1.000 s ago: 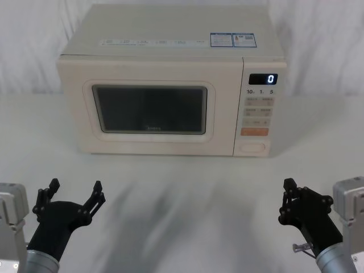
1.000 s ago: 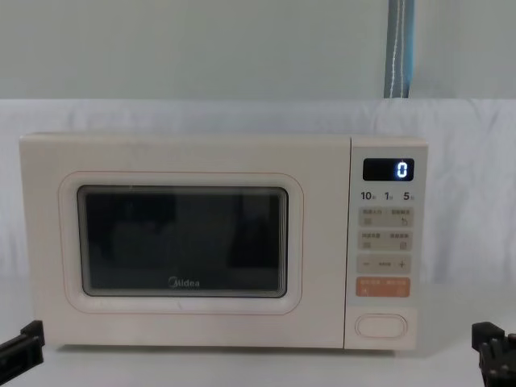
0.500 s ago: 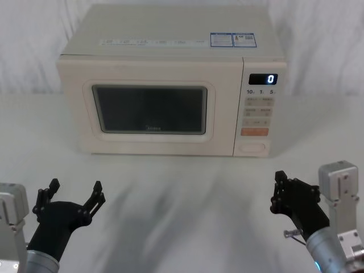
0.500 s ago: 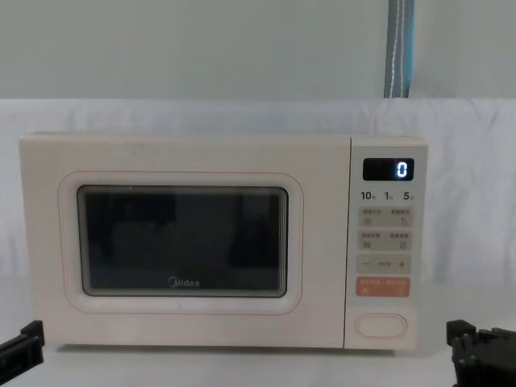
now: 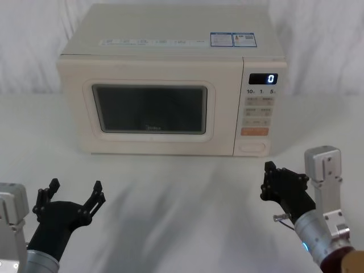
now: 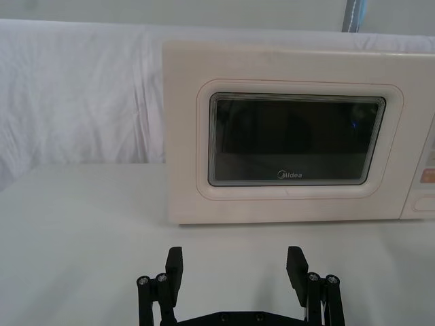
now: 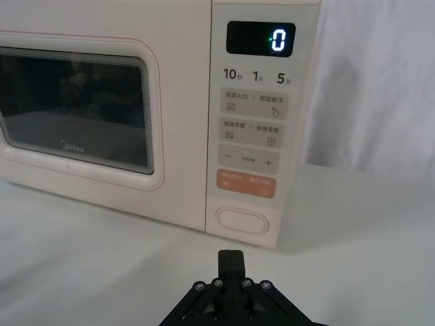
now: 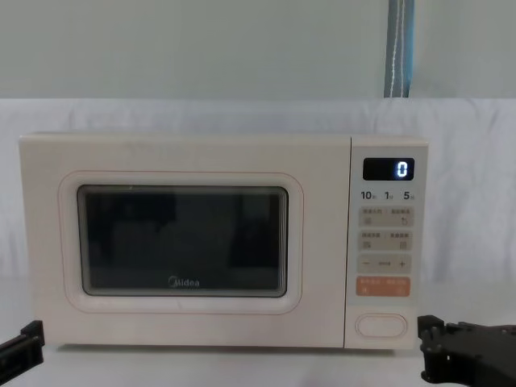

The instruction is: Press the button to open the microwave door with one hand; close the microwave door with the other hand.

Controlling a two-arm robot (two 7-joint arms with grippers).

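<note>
Head view: we log the microwave [image 5: 170,79] at 12 o'clock on the white desk [image 5: 182,193], its microwave door [image 5: 151,108] flush with the casing, so nothing is opened yet. The button [image 5: 252,148] sits at the foot of the control panel, under the orange key [image 5: 254,131]. The right hand [image 5: 267,181] hovers at 4 o'clock, short of the panel and apart from it. The left hand [image 5: 74,194] is parked at 8 o'clock, fingers spread.

Left wrist view: we see the left hand [image 6: 235,267] with its two fingers wide apart, holding nothing, facing the door [image 6: 296,139] from well back.

Right wrist view: the right hand [image 7: 230,261] has its fingertips pressed together into one point, empty, aimed just below the button [image 7: 241,221] and not touching it. The display [image 7: 261,38] reads 0.

Chest view: the right hand [image 8: 431,348] enters at 4 o'clock, just beside the button [image 8: 381,325] at roughly its height. The left hand [image 8: 31,334] peeks in at 8 o'clock.

Progress, in our judgement: neither step is done. The press is being lined up; opening, then closing with the left hand, remain.
</note>
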